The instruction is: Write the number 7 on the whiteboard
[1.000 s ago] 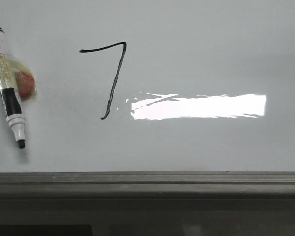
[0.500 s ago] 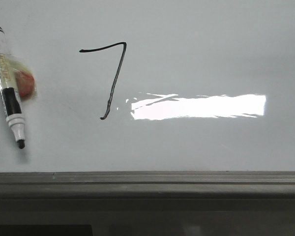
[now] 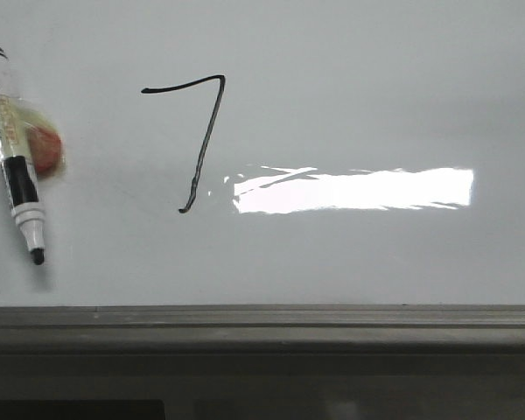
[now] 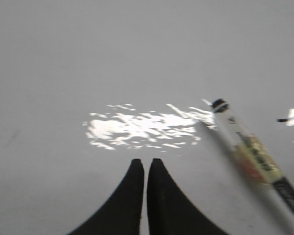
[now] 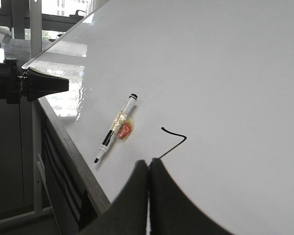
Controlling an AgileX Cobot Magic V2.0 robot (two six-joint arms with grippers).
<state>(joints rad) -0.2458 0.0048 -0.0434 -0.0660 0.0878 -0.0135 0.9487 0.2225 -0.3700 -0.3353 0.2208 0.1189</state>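
Dark grey ledge [image 3: 262, 328] along the front view's lower edge, darker space beneath it. Windows [image 5: 49, 7] with dark frames visible in the right wrist view, daylight behind; upright pale post [image 5: 36, 29] before them.

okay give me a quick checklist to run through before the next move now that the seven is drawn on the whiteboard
1. Number 7 complete, top bar plus hooked downstroke: ok.
2. Marker released, lying on the whiteboard left of the 7, not touching it: ok.
3. Marker cap: tip bare, cap not in view: not ok.
4. Left gripper empty, fingers together, well away from the marker: ok.
5. Right gripper empty, fingers together: ok.
6. Ink smudged near the glare patch: cannot tell.
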